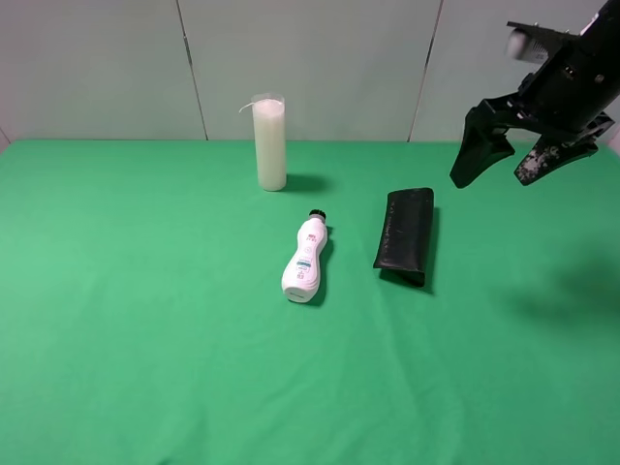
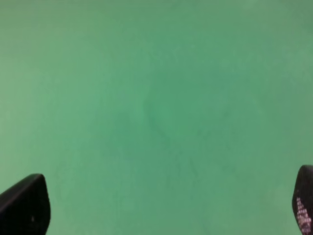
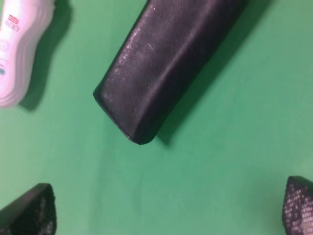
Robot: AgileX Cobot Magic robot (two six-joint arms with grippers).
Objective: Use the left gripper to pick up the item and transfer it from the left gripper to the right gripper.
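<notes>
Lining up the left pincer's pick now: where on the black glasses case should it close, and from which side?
Grip the black glasses case across its narrow width near mid-length, coming straight down from above. It lies flat on the green table with free cloth along both long edges; the bottle lies apart on one side, so open jaws should fit.

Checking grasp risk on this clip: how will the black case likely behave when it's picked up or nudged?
The black case lies flat on the green table, so it will probably slide, not roll, unlike the bottle beside it. Its matte, leathery skin looks grippy rather than slippery. Rounded corners suggest a soft shell that may give somewhat under pressure.
</notes>
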